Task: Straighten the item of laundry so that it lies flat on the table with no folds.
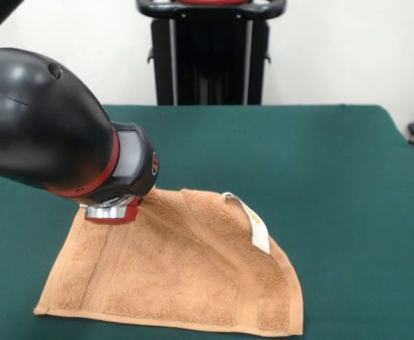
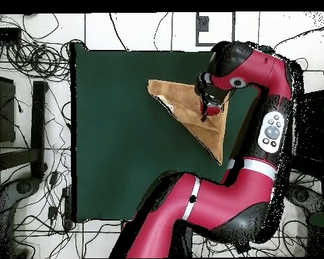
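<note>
Towel folded into a triangle, flattening not finished.
Front view: the orange-tan terry-cloth towel (image 1: 186,273) lies doubled on the dark green felt bench (image 1: 334,177), white tag (image 1: 255,225) upward, robot's hand (image 1: 113,212) at its far corner, fingers hidden. Overhead view: only here is the triangle outline clear; grip state cannot be told.

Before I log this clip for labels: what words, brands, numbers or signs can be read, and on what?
No text can be read.
Towel tag: white with a yellowish patch, print too small to read.
Arm's wrist: a small red round mark at, too blurred to read.
Table: no marking.
</note>
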Controlling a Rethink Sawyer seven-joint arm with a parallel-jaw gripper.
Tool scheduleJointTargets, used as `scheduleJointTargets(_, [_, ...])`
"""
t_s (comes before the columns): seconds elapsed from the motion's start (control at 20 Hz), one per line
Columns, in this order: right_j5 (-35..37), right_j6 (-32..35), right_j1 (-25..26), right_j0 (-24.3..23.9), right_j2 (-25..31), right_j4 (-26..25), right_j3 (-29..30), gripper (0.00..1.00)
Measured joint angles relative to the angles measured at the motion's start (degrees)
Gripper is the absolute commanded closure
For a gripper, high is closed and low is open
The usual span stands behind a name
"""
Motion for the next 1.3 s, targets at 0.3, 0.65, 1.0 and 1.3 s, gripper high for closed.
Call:
scheduleJointTargets(0.3, [-0.73, -0.55, 0.45, 0.01, -0.01, -0.64, -0.94, 1.00])
scheduleJointTargets(0.65, [-16.70, -5.18, -2.18, -0.50, 0.32, -2.91, 4.90, 1.00])
scheduleJointTargets(1.0, [-41.88, -16.84, -7.18, -4.60, 2.02, -4.79, 16.19, 1.00])
scheduleJointTargets(1.3, [-52.52, -26.23, -9.81, -9.05, 4.25, -6.13, 22.07, 1.00])
